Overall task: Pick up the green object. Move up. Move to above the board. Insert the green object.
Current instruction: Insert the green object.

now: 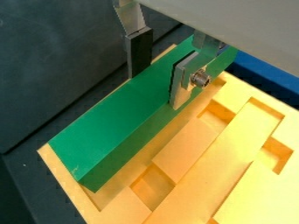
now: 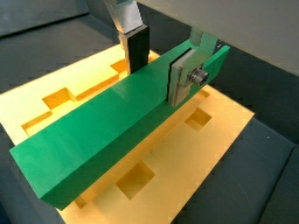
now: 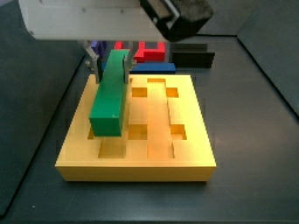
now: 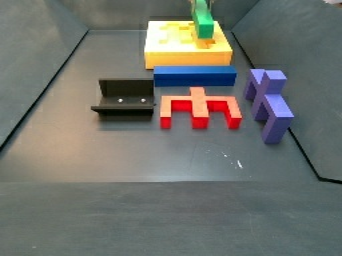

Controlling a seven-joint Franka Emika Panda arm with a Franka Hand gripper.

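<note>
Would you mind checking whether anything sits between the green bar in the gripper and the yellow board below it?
Nothing visible does. The gripper holds the green object over the board, whose grooves and holes beneath it look clear in both wrist views.

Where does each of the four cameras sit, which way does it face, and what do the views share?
Wrist view: on the arm, looking down the gripper at the green bar clamped over the yellow board; both fingers show.
Wrist view: same mount from the opposite side; gripper, bar, board.
Side view: at the board's near end, looking along it; the arm's white body and gripper show.
Side view: across the floor, red block near, board far; no fingers visible.
All share bar and board.
</note>
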